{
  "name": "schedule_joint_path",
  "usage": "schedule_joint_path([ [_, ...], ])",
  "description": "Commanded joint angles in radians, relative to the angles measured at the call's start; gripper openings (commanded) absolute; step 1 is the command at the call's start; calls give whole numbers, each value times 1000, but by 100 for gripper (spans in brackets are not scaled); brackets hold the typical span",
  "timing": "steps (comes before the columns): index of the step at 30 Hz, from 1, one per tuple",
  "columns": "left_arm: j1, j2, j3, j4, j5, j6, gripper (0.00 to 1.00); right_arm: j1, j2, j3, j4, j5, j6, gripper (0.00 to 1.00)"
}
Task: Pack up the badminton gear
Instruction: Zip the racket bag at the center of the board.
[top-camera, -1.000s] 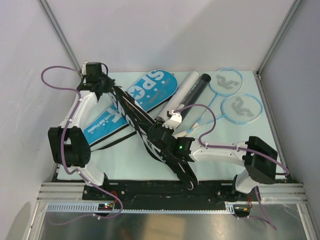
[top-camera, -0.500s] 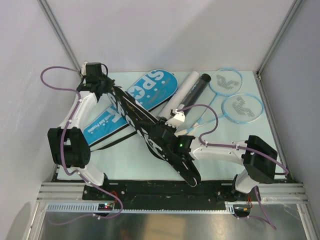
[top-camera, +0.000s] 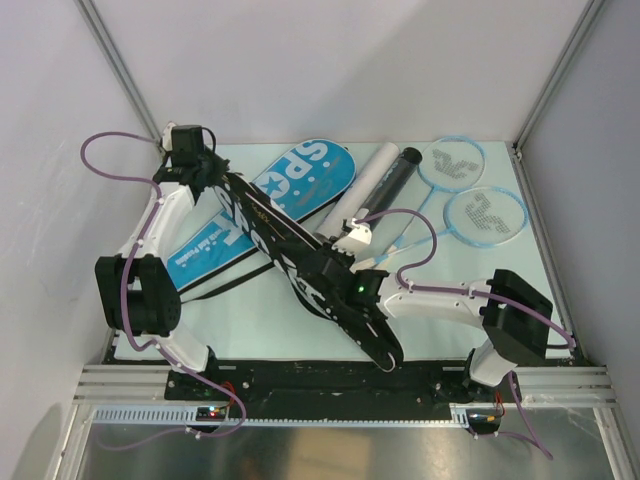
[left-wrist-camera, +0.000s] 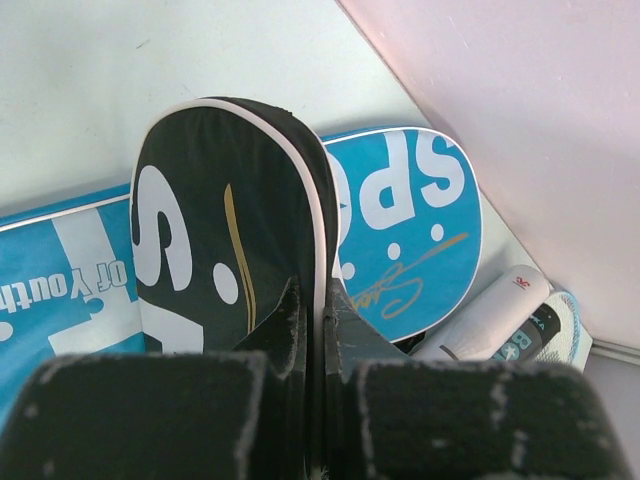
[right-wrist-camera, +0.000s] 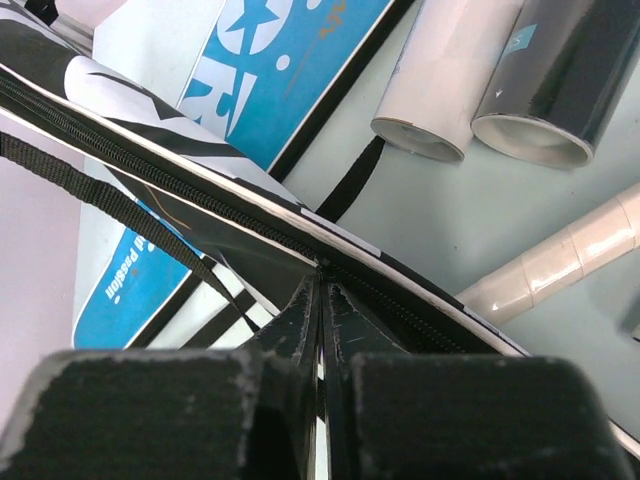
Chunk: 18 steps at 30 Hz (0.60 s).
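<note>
While one end and the mid-seam are pinched, the step looks like zipper work: best kept taut, drawn straight along the seam | left gripper (left-wrist-camera: 322, 300) clamped on black cover (top-camera: 262, 228) head, 11 o'clock; right gripper (right-wrist-camera: 320, 290) nipping its zipper seam, centre | cover: black, white-piped, slanting 11-to-5 across blue cover (top-camera: 305, 178)

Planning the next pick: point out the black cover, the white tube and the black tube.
black cover (top-camera: 262, 228), top view, on its printed middle.
white tube (top-camera: 367, 182), top view, on its mid-body.
black tube (top-camera: 397, 178), top view, on its mid-body.
</note>
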<state>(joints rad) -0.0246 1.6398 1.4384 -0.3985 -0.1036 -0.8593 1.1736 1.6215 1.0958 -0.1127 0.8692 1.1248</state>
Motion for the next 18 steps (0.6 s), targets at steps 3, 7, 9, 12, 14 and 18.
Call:
schedule_joint_path([
  [3,8,-67,17,-18,-3,30,0,-11,-25,3,-91,81,-66,0],
  [7,12,-68,35,-18,-26,22,0,-7,-60,1,-204,26,-87,0],
  [9,15,-70,45,-19,-33,18,0,-1,-89,-10,-263,2,-84,0],
  [12,18,-73,53,-19,-36,8,0,18,-151,-37,-350,-38,-79,0],
  [14,20,-79,55,-18,-40,2,0,37,-201,-63,-412,-58,-61,0],
  [18,21,-90,58,-18,-51,-11,0,104,-290,-114,-569,-67,30,0],
])
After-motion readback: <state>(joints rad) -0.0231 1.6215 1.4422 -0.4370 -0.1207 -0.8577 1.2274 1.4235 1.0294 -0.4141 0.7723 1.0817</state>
